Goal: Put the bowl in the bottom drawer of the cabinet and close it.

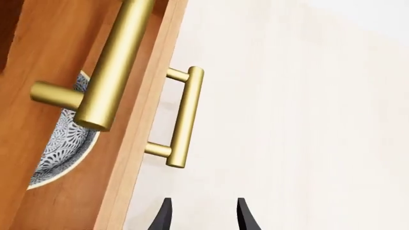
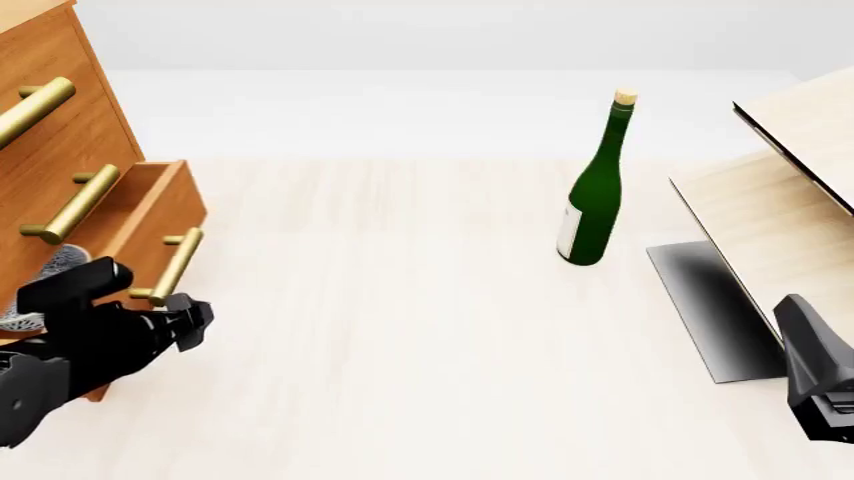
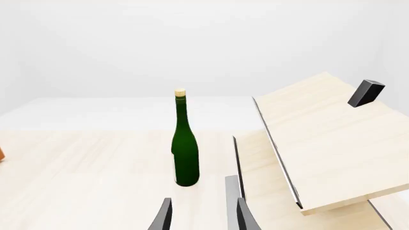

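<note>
The orange-brown cabinet (image 2: 67, 110) stands at the table's left edge. Its bottom drawer (image 2: 154, 200) is pulled out. The speckled white bowl (image 1: 64, 143) lies inside it, half hidden under an upper brass handle (image 1: 108, 62); a sliver of the bowl (image 2: 54, 265) shows in the front view. My left gripper (image 1: 204, 218) is open and holds nothing, a short way in front of the drawer's brass handle (image 1: 185, 117), on the outer side of the drawer front. That left gripper (image 2: 191, 322) sits just below the handle (image 2: 174, 265) in the front view. My right gripper (image 3: 204, 218) is open and holds nothing, far to the right.
A tall green bottle (image 2: 594, 190) stands upright in the middle right of the table. Pale wood slanted panels (image 2: 787, 190) with a dark base plate (image 2: 714, 310) fill the right side, near the right arm (image 2: 814, 375).
</note>
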You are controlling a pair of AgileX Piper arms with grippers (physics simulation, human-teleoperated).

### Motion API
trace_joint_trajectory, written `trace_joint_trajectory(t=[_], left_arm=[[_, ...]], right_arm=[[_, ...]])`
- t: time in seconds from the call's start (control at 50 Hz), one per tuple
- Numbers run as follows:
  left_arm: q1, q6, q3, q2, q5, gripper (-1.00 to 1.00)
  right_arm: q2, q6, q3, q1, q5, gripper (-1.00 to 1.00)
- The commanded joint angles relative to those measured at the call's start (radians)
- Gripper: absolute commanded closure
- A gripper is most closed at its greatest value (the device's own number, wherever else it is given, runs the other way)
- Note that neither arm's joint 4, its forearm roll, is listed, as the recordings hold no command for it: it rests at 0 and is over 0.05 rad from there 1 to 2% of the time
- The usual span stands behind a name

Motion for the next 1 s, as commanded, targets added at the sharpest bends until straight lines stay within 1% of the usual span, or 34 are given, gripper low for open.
trace_joint_trajectory(t=[0.02, 0.14, 0.38, 0.44, 0.46, 0.58, 0.66, 0.68, 0.7, 0.74, 0.76, 0.78, 1.0], left_arm=[[0.07, 0.043, 0.009, -0.007, 0.002, -1.0], [0.106, 0.067, 0.01, -0.013, 0.009, -1.0], [0.146, 0.079, 0.014, 0.001, -0.005, -1.0], [0.171, 0.096, 0.015, -0.004, -0.004, -1.0], [0.191, 0.11, 0.018, -0.016, -0.004, -1.0], [0.219, 0.131, 0.016, -0.003, -0.016, -1.0], [0.258, 0.171, 0.021, -0.016, -0.029, -1.0], [0.275, 0.193, 0.026, -0.039, -0.027, -1.0], [0.279, 0.204, 0.026, -0.041, -0.03, -1.0], [0.278, 0.198, 0.025, -0.026, -0.036, -1.0], [0.289, 0.218, 0.029, -0.033, -0.04, -1.0], [0.289, 0.216, 0.028, -0.025, -0.044, -1.0], [0.355, 0.284, 0.042, -0.028, -0.077, -1.0]], right_arm=[[0.0, 0.0, 0.0, 0.0, 0.0, -1.0], [0.0, 0.0, 0.0, 0.0, 0.0, -1.0], [0.0, 0.0, 0.0, 0.0, 0.0, -1.0], [0.0, 0.0, 0.0, 0.0, 0.0, -1.0], [0.0, 0.0, 0.0, 0.0, 0.0, -1.0], [0.0, 0.0, 0.0, 0.0, 0.0, -1.0], [0.0, 0.0, 0.0, 0.0, 0.0, -1.0], [0.0, 0.0, 0.0, 0.0, 0.0, -1.0], [0.0, 0.0, 0.0, 0.0, 0.0, -1.0], [0.0, 0.0, 0.0, 0.0, 0.0, -1.0], [0.0, 0.0, 0.0, 0.0, 0.0, -1.0], [0.0, 0.0, 0.0, 0.0, 0.0, -1.0], [0.0, 0.0, 0.0, 0.0, 0.0, -1.0]])
